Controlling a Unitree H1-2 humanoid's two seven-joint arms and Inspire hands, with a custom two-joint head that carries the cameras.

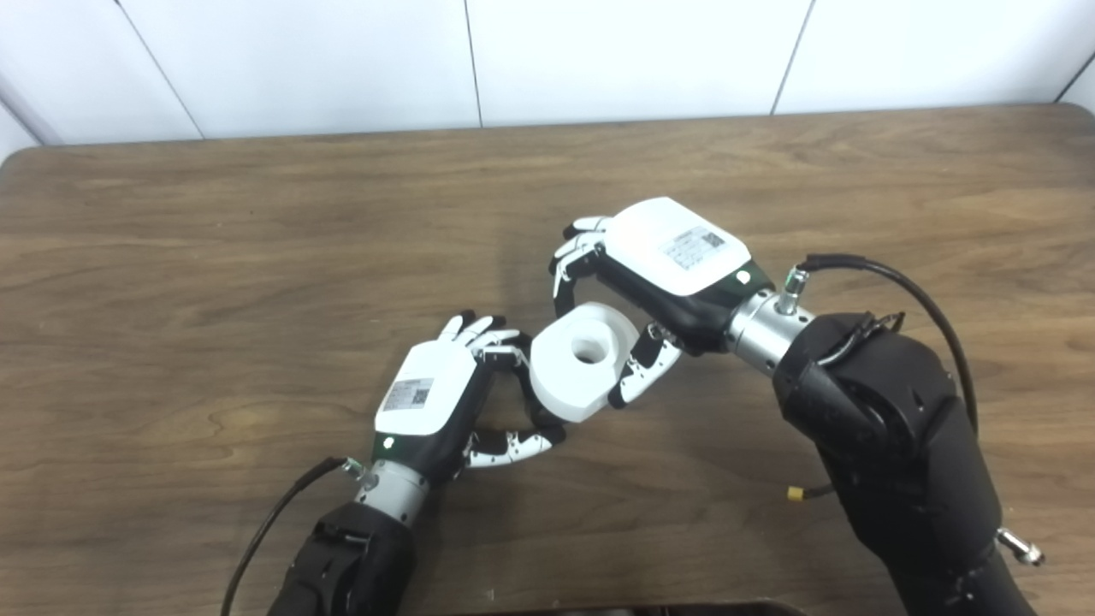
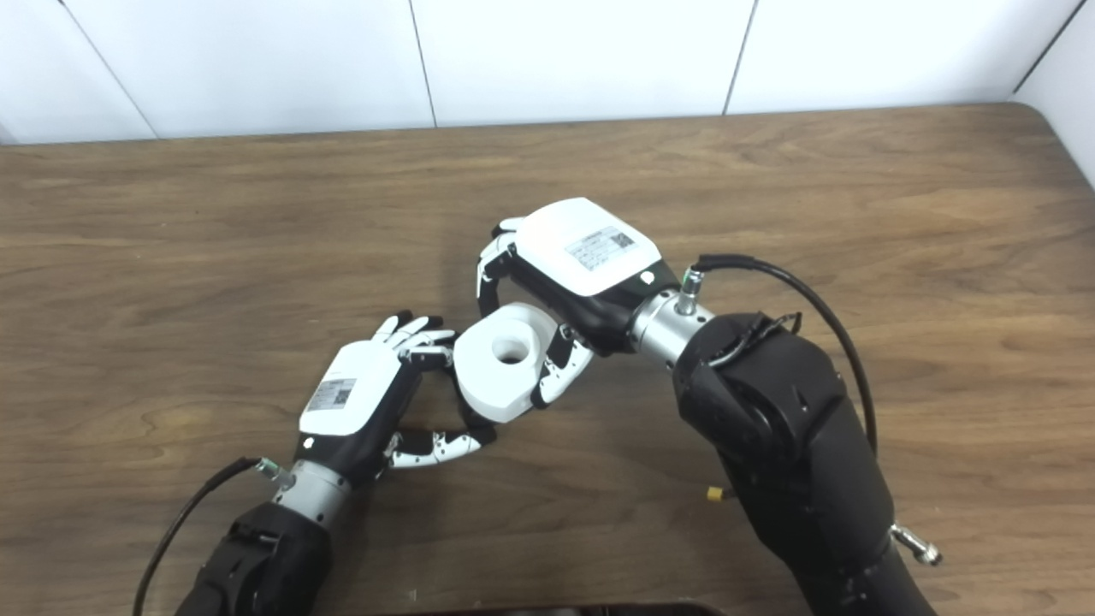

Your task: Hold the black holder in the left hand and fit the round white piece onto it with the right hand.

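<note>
My right hand (image 1: 663, 261) is shut on the round white piece (image 1: 582, 359), a thick white ring with a hole in its middle, and holds it tilted just above the table. My left hand (image 1: 428, 398) is curled to the left of it, with its fingers closed on the black holder (image 1: 530, 406). Only a thin dark edge of the holder shows between my left fingers and the white piece. The white piece presses against that edge. The same shows in the right eye view, with the white piece (image 2: 505, 359) between both hands.
The brown wooden table (image 1: 257, 257) reaches to a white panelled wall (image 1: 599, 51) at the back. A dark object's edge (image 1: 633, 609) shows at the bottom of the picture. Black cables trail from both wrists.
</note>
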